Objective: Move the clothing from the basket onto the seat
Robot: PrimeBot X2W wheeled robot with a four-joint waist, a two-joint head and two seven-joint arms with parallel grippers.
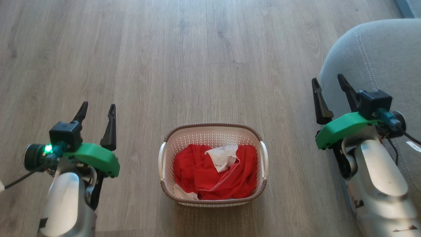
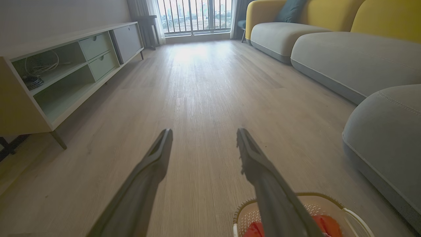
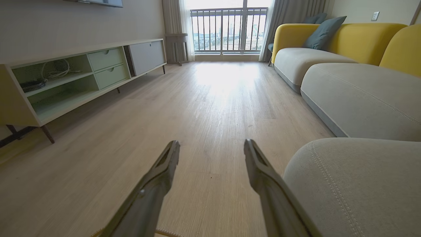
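Clothing [image 1: 204, 171] lay in the basket [image 1: 213, 125]; left gripper [image 1: 98, 105] and right gripper [image 1: 327, 78] pointed forward either side, fingers spread; right one beside the seat [image 1: 388, 52].

no legible text or numbers, small white tag [image 1: 413, 146] unreadable

This is a home living room. A long sofa [image 3: 361, 39] with grey seats and rounded yellow backs runs down one side, with a teal throw pillow [image 3: 324, 28] at its far end. Opposite the sofa, across pale wood-plank flooring [image 3: 213, 108], stands a low cream media cabinet [image 3: 108, 67] with pale green drawers and open shelves. Beyond the sofa's far end, grey curtains [image 3: 172, 19] frame a railed balcony window [image 3: 228, 29]. Near its closest seat sits a cream perforated plastic laundry basket [image 1: 213, 131] of red garments [image 1: 204, 174].
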